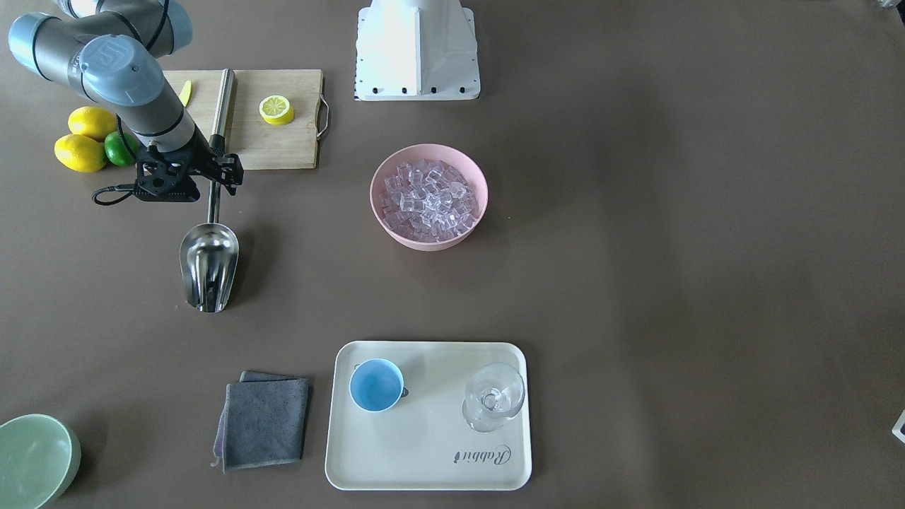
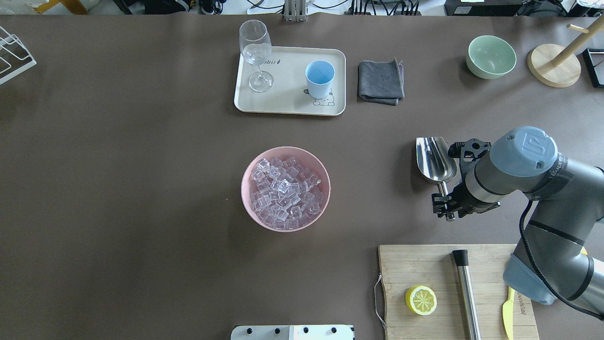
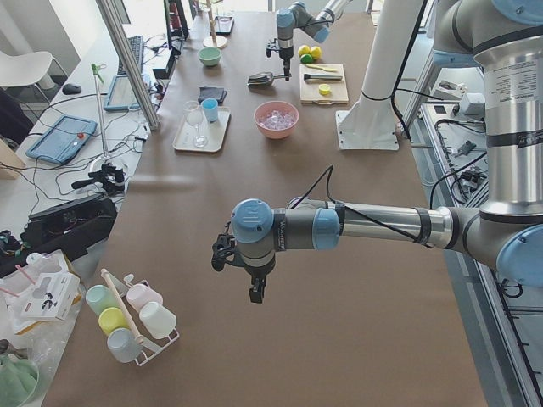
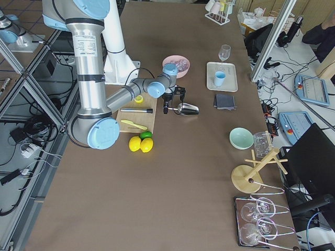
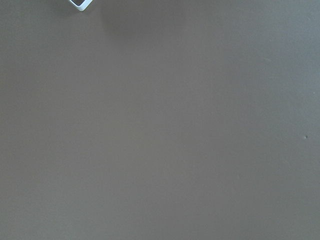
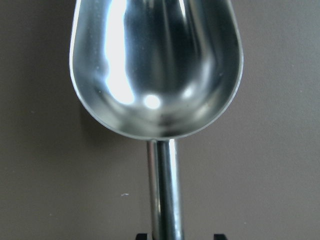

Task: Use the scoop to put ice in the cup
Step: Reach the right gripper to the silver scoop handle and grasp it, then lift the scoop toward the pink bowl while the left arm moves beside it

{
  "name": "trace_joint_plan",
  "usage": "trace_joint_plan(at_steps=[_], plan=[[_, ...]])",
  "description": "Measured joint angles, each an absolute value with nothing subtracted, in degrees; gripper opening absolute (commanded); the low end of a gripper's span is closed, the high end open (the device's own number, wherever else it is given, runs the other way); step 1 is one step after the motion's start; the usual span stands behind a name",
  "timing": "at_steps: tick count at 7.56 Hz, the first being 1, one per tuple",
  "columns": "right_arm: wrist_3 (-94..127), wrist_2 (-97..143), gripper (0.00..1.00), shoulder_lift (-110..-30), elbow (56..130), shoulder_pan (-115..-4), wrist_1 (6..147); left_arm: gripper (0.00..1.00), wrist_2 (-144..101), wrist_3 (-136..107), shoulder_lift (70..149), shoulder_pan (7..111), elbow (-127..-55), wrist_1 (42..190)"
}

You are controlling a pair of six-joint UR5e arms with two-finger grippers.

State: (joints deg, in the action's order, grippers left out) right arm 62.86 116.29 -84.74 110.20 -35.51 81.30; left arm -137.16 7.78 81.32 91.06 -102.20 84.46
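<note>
A: Start across the table, facing the robot. Where is the scoop?

B: The scoop [image 1: 208, 265] is at this view's left, low on the plain brown table [image 1: 636, 283]. Whether it rests there or hangs just above, I cannot tell. Its trough points to the near edge and its handle to the cutting board [image 1: 276, 141]. The right gripper [image 1: 215, 180] is down over the handle. The ice [image 1: 428, 198] is heaped in a pink bowl [image 1: 375, 205] at mid-table. The cup [image 1: 376, 385] stands upright on a cream tray [image 1: 424, 452] nearer us, beside a stemmed glass [image 1: 493, 396].

A: And overhead?

B: The scoop is at right, well apart from the bowl and from the tray on the far side. A grey cloth [image 2: 381, 81] and a pale green bowl [image 2: 490, 56] sit far right.

A: The side views?

B: From the left end, the left gripper [image 3: 254, 292] hangs over bare table, well apart from everything. Whether it is spread or closed, I cannot tell. A rack of pastel mugs [image 3: 127, 322] stands at the near corner, and a tablet [image 3: 61, 136] lies on the desk to the left. From the right end, a wooden mug tree [image 4: 256, 170] and a rack with wine glasses [image 4: 259, 222] stand near.

A: The wrist cameras?

B: The left one shows only brown table, with a white corner [image 5: 79, 4] at the top edge. In the right one the shiny trough fills the top. The handle runs down between two dark fingertips [image 6: 142, 236]. One is just beside the handle, and table shows between the handle and the other. So the jaws are spread, not clamped.
</note>
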Motion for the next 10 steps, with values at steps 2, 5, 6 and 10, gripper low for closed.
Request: trace_joint_plan(at_steps=[2, 5, 6, 10], plan=[[62.78, 116.27, 0.0, -84.69, 109.85, -35.51, 81.3, 0.99, -137.28, 7.74, 81.53, 88.94, -103.1, 84.61], [62.83, 116.01, 0.0, -84.64, 109.79, -35.51, 81.3, 0.99, -140.02, 7.35, 85.84, 79.09, -106.4, 86.02], [62.78, 116.01, 0.0, -84.59, 109.96, -35.51, 81.3, 0.99, -140.52, 7.31, 87.74, 75.03, -107.93, 87.26], [60.86, 115.99, 0.0, -85.35, 114.06, -38.23, 82.75, 0.99, -137.15, 7.55, 91.19, 60.29, -109.78, 104.98]])
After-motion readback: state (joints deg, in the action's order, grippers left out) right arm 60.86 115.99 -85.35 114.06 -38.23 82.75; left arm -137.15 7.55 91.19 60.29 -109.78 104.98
